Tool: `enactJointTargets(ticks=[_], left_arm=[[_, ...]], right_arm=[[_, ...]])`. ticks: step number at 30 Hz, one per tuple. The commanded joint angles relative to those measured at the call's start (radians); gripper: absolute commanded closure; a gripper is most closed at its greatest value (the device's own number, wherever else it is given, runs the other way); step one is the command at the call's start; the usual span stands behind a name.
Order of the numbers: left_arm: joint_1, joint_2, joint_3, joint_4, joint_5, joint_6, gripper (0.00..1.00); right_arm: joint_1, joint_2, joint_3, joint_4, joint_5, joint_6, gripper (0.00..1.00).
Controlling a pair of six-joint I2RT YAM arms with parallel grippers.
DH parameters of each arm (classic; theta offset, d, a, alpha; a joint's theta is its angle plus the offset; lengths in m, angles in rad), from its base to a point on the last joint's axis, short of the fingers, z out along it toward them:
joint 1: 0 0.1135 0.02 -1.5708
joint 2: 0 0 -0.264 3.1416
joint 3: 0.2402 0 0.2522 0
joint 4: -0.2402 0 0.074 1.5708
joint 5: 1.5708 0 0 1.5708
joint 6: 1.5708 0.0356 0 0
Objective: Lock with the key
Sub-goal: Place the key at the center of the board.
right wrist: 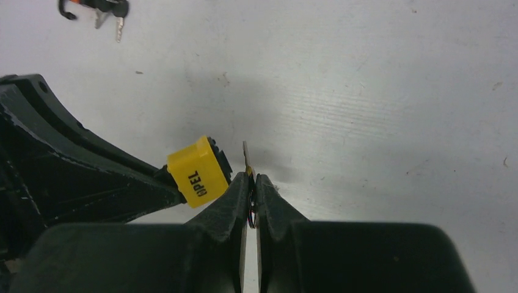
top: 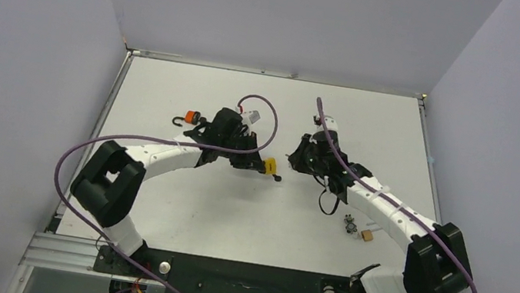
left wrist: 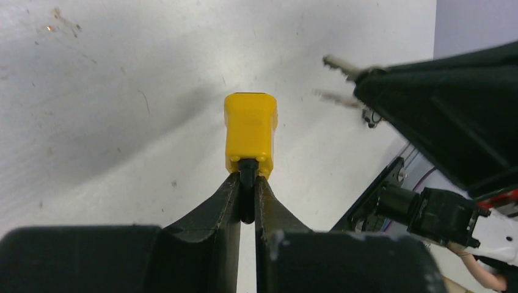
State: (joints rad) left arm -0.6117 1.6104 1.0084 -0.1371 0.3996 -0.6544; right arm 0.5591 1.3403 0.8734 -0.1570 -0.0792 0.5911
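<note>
Yellow, blocky and stamped with black lettering, the padlock (left wrist: 250,131) hangs out past the tips of the left gripper (left wrist: 247,183). The fingers are pinched nearly together on the black shackle stub at its near end, so the body juts forward, clear of the white table (top: 247,214). Opposite it, the right gripper (right wrist: 251,183) is clamped just as tightly on the key (right wrist: 246,155), whose thin metal blade pokes up beyond the fingertips. From the right wrist, the blade stands just beside the padlock's dark end, close but apart. From the left wrist, the key sits off to the padlock's right, not lined up with it. From above, the two grippers face each other mid-table. A spare bunch of keys (top: 191,118) lies behind the left arm.
</note>
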Motion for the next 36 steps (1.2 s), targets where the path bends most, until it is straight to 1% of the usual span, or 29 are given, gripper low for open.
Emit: enactJointTargets(ticks=[1, 4, 6, 9, 12, 16, 20, 24, 26, 28, 31, 32, 34, 36], left_arm=[[0.037, 0.078, 0.015, 0.295, 0.080, -0.073, 1.00], [0.066, 0.165, 0.020, 0.321, 0.121, -0.087, 1.00], [0.082, 0.215, 0.019, 0.342, 0.177, -0.109, 1.00], [0.096, 0.247, -0.013, 0.388, 0.198, -0.143, 1.00], [0.099, 0.264, -0.030, 0.400, 0.216, -0.152, 1.00], [0.101, 0.271, -0.031, 0.332, 0.206, -0.139, 1.00], [0.104, 0.268, -0.047, 0.254, 0.153, -0.115, 0.96], [0.104, 0.268, -0.079, 0.235, 0.129, -0.110, 0.89], [0.104, 0.270, -0.095, 0.242, 0.125, -0.115, 0.84], [0.103, 0.268, -0.111, 0.253, 0.121, -0.120, 0.74], [0.103, 0.249, -0.120, 0.254, 0.112, -0.119, 0.64], [0.103, 0.241, -0.124, 0.250, 0.106, -0.114, 0.60], [0.104, 0.212, -0.124, 0.226, 0.087, -0.101, 0.55], [0.104, 0.180, -0.125, 0.200, 0.064, -0.087, 0.53]], right_arm=[[0.024, 0.073, 0.018, 0.047, 0.117, 0.038, 1.00], [0.036, 0.140, 0.029, 0.061, 0.123, 0.041, 1.00], [0.051, 0.172, 0.044, 0.059, 0.138, 0.042, 1.00], [0.057, 0.213, 0.054, 0.059, 0.153, 0.054, 1.00], [0.067, 0.244, 0.071, 0.062, 0.159, 0.058, 1.00], [0.084, 0.281, 0.091, 0.060, 0.182, 0.074, 1.00], [0.091, 0.302, 0.105, 0.064, 0.197, 0.088, 1.00], [0.102, 0.324, 0.119, 0.057, 0.205, 0.101, 1.00], [0.111, 0.331, 0.121, 0.056, 0.204, 0.109, 1.00], [0.123, 0.340, 0.128, 0.044, 0.207, 0.114, 1.00], [0.134, 0.350, 0.131, 0.033, 0.213, 0.127, 1.00], [0.135, 0.351, 0.129, 0.033, 0.210, 0.129, 1.00], [0.137, 0.344, 0.122, 0.030, 0.204, 0.133, 1.00], [0.141, 0.323, 0.109, 0.026, 0.210, 0.135, 0.93]])
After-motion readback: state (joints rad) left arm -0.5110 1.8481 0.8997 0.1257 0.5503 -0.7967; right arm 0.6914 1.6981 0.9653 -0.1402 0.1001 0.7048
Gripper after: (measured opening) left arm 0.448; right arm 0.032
